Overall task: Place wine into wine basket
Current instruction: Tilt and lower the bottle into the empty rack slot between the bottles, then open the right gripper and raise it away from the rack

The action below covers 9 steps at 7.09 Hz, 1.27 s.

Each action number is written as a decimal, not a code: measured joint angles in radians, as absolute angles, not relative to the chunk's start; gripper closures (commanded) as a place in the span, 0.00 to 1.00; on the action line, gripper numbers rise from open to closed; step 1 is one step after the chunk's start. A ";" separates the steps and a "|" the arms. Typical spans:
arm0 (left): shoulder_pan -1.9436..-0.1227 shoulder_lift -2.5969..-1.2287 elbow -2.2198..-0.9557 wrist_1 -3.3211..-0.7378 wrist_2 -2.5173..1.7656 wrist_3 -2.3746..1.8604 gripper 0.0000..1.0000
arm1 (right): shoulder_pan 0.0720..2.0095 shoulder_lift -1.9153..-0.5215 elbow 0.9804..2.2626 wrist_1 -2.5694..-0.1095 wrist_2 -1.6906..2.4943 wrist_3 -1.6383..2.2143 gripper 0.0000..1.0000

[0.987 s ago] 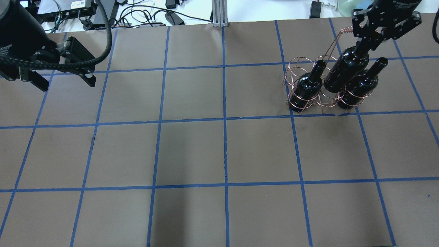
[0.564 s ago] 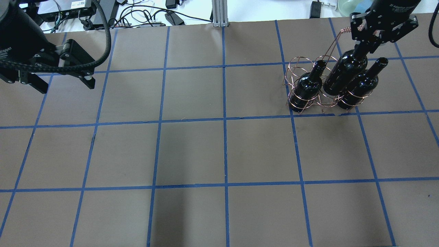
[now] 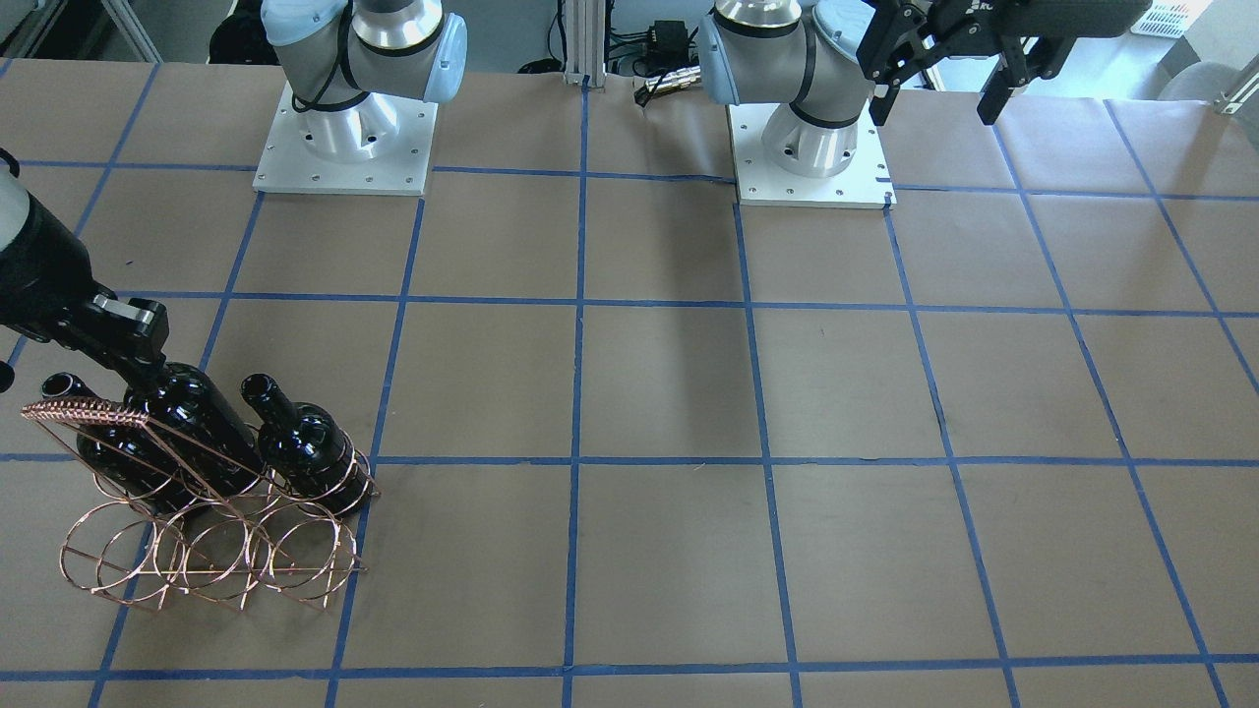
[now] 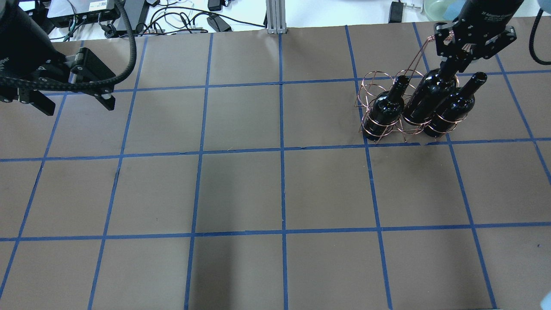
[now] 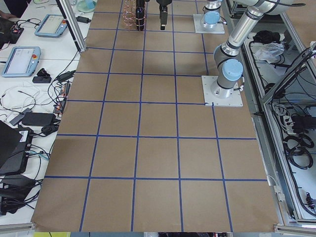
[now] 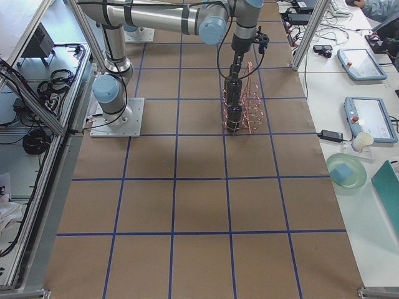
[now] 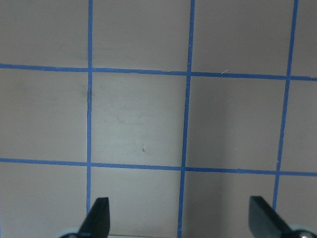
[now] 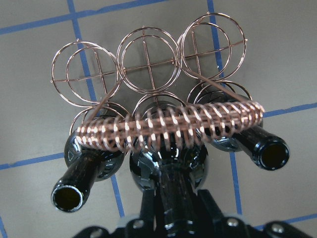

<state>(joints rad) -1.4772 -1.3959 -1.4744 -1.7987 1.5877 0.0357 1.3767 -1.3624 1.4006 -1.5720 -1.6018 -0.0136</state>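
We're clamping the right gripper (image 4: 457, 64) on the neck of the wine (image 4: 424, 101). In the wrist view the fingers (image 8: 208, 208) are pinching the neck from both sides, so it's grasped, not released.

The wine is standing neck-up in the middle ring of the near row of the wine basket (image 8: 147, 64), the row on the robot's side. Ring wires are crossing its lower body. We're not able to tell whether its base is touching the table (image 4: 241, 189).

The left bottle (image 4: 385, 110) and the right bottle (image 4: 450, 107) are sitting in the rings on either side of it, just beside it, mouths open and upward. So three bottles are lining up along that near row.

The coiled top bar (image 8: 168, 126) is running across above the bottle shoulders, between the two rows of rings.

The basket is standing at the far right of the table in the overhead view.

We're holding the left gripper (image 4: 75, 105) above the far left of the table, well apart from the basket. Its jaws are spread wide and released, and its wrist camera is showing only brown surface and blue grid tape.
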 measured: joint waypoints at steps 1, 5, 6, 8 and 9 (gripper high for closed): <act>-1.477 -1.393 -1.472 -1.799 1.587 0.035 0.00 | 1.377 -1.342 1.404 -1.574 -1.602 -0.017 1.00; -1.478 -1.384 -1.474 -1.798 1.584 0.032 0.00 | 1.378 -1.303 1.507 -1.699 -1.605 -0.068 0.51; -1.479 -1.384 -1.477 -1.798 1.583 0.031 0.00 | 1.379 -1.305 1.517 -1.711 -1.609 -0.072 0.01; -1.479 -1.385 -1.481 -1.798 1.581 0.029 0.00 | 1.380 -1.339 1.510 -1.728 -1.610 -0.080 0.00; -1.479 -1.385 -1.481 -1.798 1.581 0.029 0.00 | 1.381 -1.379 1.506 -1.724 -1.606 -0.081 0.00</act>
<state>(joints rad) -1.4787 -1.3851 -1.4813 -1.7978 1.5806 0.0292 1.3808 -1.3794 1.5057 -1.7244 -1.6065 -0.0813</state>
